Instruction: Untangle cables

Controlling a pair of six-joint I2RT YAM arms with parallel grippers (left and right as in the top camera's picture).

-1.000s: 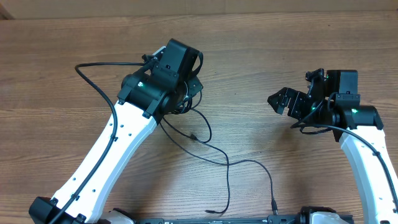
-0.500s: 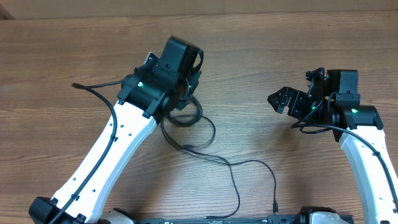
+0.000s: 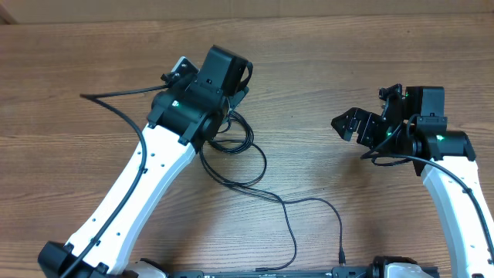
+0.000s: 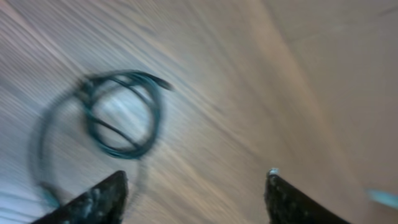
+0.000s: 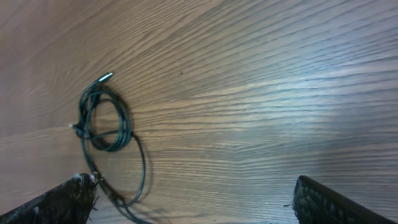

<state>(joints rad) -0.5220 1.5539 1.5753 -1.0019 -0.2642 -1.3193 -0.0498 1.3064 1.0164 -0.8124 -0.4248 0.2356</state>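
Two white-and-black robot arms, a left arm (image 3: 147,177) and a right arm (image 3: 455,193), are reaching over one brown wood-grain table (image 3: 401,46). One bundle of thin black cables (image 3: 235,140) is lying on it. The bundle is a single small coil partly under the left arm's wrist, and two loose strands are trailing from it toward the near edge, one ending in a small dark plug (image 3: 340,254). I cannot tell how many separate cords are making up the coil.

The left gripper (image 4: 196,186) is hanging near the coil with its jaws spread wide and nothing between them. Its own blurred camera is showing this, while the overhead view is hiding those fingers under the wrist housing. The right gripper (image 5: 196,193) is hovering well apart to the right, its jaws likewise spread and empty. Only the right wrist view is showing one silvery plug end (image 5: 106,78) sticking out of the coil.
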